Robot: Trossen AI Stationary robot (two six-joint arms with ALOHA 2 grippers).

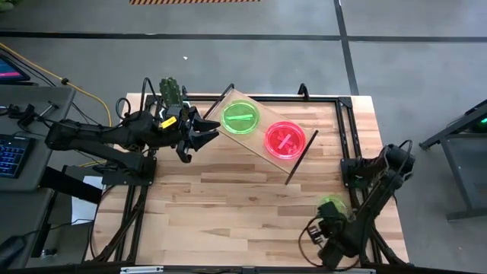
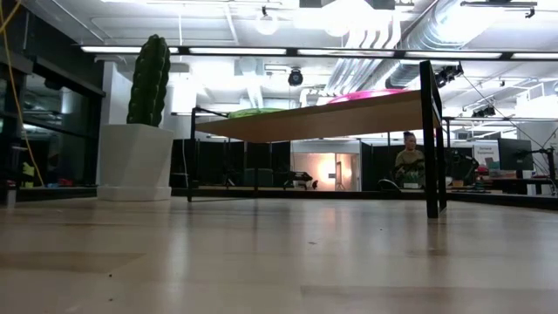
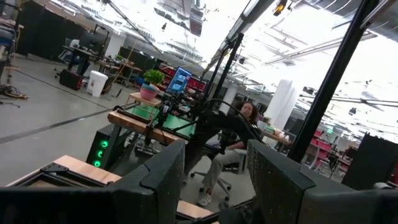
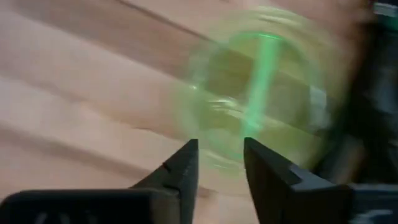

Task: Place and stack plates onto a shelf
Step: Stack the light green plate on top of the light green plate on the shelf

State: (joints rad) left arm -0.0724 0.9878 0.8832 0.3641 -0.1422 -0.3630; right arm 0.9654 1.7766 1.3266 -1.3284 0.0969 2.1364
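The shelf (image 1: 259, 131) stands slantwise on the table's far half, with one green plate (image 1: 241, 118) and one pink plate (image 1: 284, 140) lying on its board. In the low view, both the green plate (image 2: 261, 112) and the pink plate (image 2: 366, 94) peek over the shelf's board (image 2: 314, 120). My left gripper (image 1: 207, 130) hovers open and empty at the shelf's left end. Its fingers (image 3: 163, 177) point level into the room. Another green plate (image 1: 332, 204) lies flat on the table near the right edge. My right gripper (image 4: 221, 158) is open at the near rim of this plate (image 4: 261, 87). My right gripper comes slanting down at the near rim (image 4: 217, 163) of the green plate on the table. The rim shows between the open fingertips. The picture is blurred, so I cannot tell whether the fingers touch it. The plate lies flat on the wood.
A cactus in a white pot (image 1: 171, 90) stands at the table's far left corner, close behind my left gripper, and is seen at the left as the cactus (image 2: 150, 83) in the low view. A black rail frame (image 1: 346, 122) runs along the far and right edges. A person (image 3: 239, 134) sits beyond the table.
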